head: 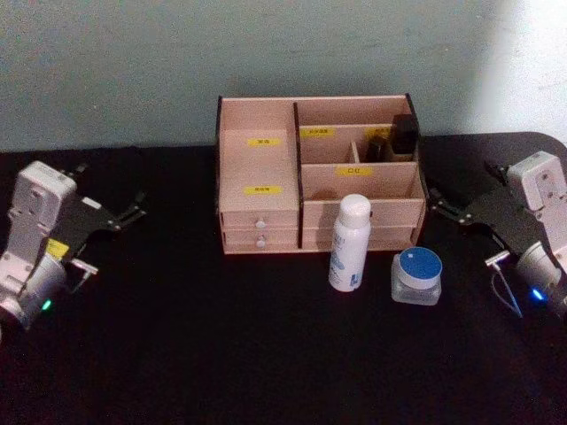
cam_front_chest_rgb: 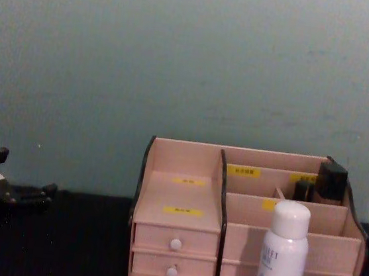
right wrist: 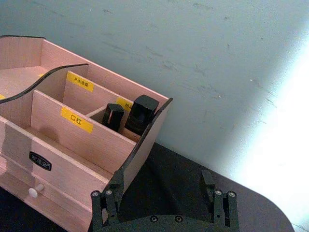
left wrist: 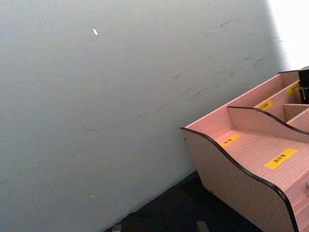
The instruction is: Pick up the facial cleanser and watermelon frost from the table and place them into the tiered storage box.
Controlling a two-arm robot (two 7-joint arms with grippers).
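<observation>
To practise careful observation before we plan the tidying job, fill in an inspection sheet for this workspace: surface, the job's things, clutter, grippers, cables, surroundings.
Surface: black table.
Job's things: white bottle upright before the pink organiser; blue-lidded jar to the bottle's right, apart from it.
Clutter: small black bottles in the organiser's back right compartment.
Grippers: left gripper at the table's left, fingers open, empty; right gripper at the table's right, fingers open, empty.
Cables: thin wire loop by the right gripper.
Surroundings: plain pale green wall behind, brightly lit at its right.
</observation>
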